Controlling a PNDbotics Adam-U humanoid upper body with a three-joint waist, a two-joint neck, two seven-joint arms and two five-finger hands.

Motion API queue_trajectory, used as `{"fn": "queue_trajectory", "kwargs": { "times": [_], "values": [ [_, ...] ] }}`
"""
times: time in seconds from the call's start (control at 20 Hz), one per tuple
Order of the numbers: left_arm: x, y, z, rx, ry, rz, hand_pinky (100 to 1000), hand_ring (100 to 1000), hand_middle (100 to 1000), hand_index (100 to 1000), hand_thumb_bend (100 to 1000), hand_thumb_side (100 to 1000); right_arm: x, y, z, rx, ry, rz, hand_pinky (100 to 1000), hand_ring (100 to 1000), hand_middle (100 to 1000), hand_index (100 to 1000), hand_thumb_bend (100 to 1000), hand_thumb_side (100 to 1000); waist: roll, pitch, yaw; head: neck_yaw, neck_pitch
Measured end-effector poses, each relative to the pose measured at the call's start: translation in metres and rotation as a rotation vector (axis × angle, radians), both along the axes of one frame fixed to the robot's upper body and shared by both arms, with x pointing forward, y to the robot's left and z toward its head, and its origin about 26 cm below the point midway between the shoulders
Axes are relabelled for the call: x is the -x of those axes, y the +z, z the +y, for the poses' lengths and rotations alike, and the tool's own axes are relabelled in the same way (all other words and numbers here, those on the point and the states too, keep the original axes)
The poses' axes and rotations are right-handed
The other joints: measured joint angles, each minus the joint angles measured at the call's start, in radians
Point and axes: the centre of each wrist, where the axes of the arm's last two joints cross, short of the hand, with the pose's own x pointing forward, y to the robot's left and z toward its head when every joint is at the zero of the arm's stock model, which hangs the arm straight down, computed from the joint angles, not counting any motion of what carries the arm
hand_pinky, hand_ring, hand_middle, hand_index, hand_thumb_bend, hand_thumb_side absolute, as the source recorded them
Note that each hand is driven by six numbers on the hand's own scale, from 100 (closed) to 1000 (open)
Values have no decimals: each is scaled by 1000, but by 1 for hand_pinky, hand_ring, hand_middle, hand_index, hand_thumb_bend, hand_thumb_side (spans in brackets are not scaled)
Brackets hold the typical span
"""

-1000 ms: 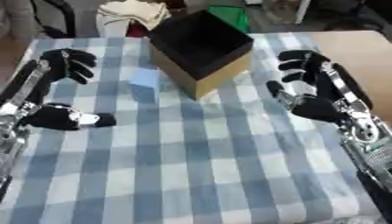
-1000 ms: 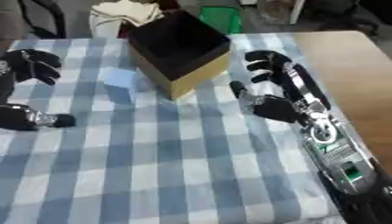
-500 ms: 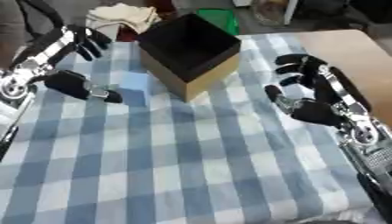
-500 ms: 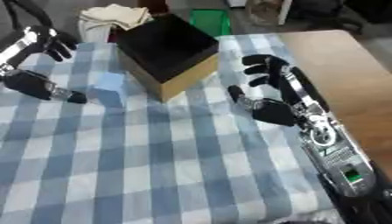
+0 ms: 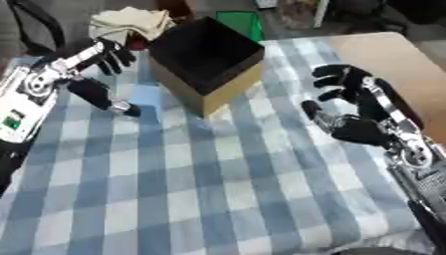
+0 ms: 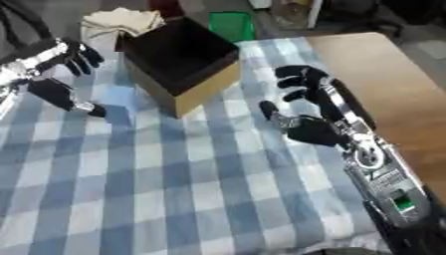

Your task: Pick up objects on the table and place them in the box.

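The box [image 5: 222, 92] has tan cardboard walls and a black inside, and stands open on the blue-and-white checked cloth [image 5: 200, 189] at the back middle. A small pale blue block [image 6: 118, 96] lies on the cloth just left of the box. My left hand [image 5: 83, 74] hovers over that spot, open, with its fingers spread toward the box's left corner and its thumb stretched down beside the block. It does not touch the block. My right hand [image 5: 357, 119] is open to the right of the box, fingers spread, holding nothing.
A green item [image 5: 240, 22] and a beige folded cloth [image 5: 131, 20] lie behind the box. Bare wooden tabletop [image 5: 392, 50] shows at the right, past the cloth's edge. The near half of the checked cloth holds no objects.
My left hand has moved from the cloth's left side and swung toward the box, ending over the blue block. The right hand barely moved. The camera has shifted.
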Motion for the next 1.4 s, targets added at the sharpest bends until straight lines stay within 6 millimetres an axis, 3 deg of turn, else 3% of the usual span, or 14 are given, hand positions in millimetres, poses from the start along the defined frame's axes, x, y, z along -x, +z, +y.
{"fn": "queue_trajectory", "kwargs": {
  "times": [0.5, 1.4],
  "values": [
    [-17, -38, 12, -89, 47, 2, 675, 667, 666, 770, 856, 173, -1, 1, 3, 3, 15, 1, 678, 782, 762, 806, 351, 230, 4, 1, -31, 6, -1],
    [-21, -47, 12, -160, 47, -71, 689, 671, 662, 767, 843, 155, -1, 0, 5, 0, 25, 3, 677, 783, 762, 806, 347, 233, 12, 1, -45, 5, 0]
  ]
}}
